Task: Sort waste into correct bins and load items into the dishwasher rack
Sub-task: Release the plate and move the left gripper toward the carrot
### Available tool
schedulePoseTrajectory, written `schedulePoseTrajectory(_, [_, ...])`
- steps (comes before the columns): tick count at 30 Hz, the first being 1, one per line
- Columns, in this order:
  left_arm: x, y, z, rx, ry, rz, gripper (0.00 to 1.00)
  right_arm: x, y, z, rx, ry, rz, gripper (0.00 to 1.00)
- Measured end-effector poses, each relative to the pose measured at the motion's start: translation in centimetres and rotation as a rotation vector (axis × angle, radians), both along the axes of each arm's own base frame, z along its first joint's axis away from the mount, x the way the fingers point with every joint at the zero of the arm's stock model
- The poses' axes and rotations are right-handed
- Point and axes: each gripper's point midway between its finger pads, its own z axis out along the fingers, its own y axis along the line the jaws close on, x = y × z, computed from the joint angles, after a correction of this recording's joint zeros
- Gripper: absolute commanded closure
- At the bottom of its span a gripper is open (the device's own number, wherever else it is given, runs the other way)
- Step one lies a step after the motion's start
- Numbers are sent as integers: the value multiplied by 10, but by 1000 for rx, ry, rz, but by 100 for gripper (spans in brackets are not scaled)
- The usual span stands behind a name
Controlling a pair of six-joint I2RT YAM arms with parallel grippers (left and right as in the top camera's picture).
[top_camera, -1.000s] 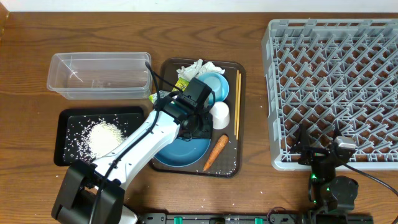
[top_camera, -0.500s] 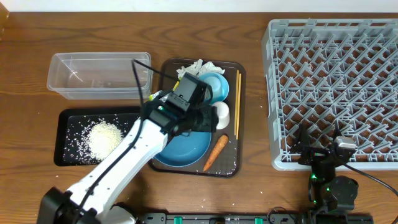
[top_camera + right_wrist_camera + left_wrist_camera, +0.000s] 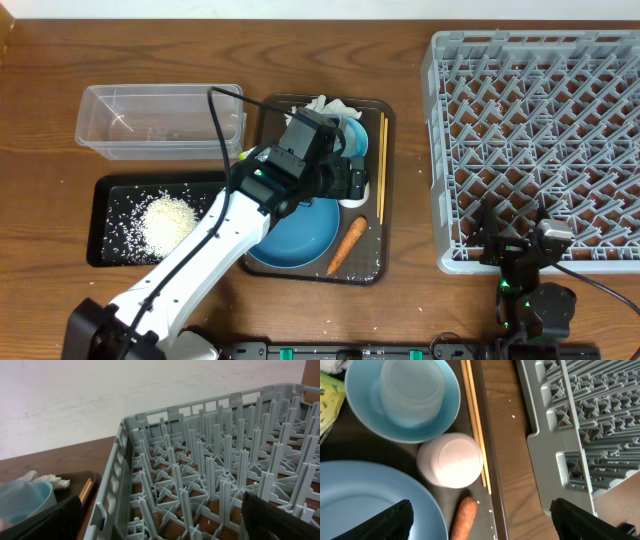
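1. Currently the left arm (image 3: 215, 235) reaches across the dark brown serving tray (image 3: 389, 200). From overhead it covers much of the dark blue bowl (image 3: 300, 238) and part of the light blue cup (image 3: 402, 400).
2. The left tool (image 3: 485, 515) hangs over the small white cup (image 3: 451, 460), its fingers spread wide and gripping nothing.
3. The right tool (image 3: 162, 520) sits at the near edge of the dishwasher rack (image 3: 540, 130), its fingers also wide apart and empty.
4. The carrot (image 3: 345, 245) lies on the serving tray beside the bowl. The chopsticks (image 3: 475, 425) run along the tray's right rim, just beside the white cup.
5. The tissue (image 3: 320, 105) lies at the tray's far edge. The yellow-green wrapper (image 3: 327, 395) is cut off by the wrist picture's border.
6. A smaller pale cup (image 3: 412, 392) sits nested inside the light blue cup.
7. On the surface, the black tray (image 3: 105, 250) holds the rice heap (image 3: 168, 222) and scattered grains.
8. What the clear tub (image 3: 100, 135) holds is hard to make out.
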Motion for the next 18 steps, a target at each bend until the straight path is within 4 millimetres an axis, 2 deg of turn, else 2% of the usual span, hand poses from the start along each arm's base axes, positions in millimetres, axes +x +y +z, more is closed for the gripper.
schedulePoseTrajectory(6, [5, -3, -6, 0, 0, 0, 6, 0, 0, 0, 0, 0, 0, 1])
schedulePoseTrajectory(11, [11, 2, -9, 34, -17, 28, 6, 0, 0, 0, 0, 0, 0, 1])
schedulePoseTrajectory(14, [19, 12, -11, 82, -50, 72, 6, 0, 0, 0, 0, 0, 0, 1])
schedulePoseTrajectory(18, [31, 37, -14, 199, -105, 166, 5, 0, 0, 0, 0, 1, 0, 1])
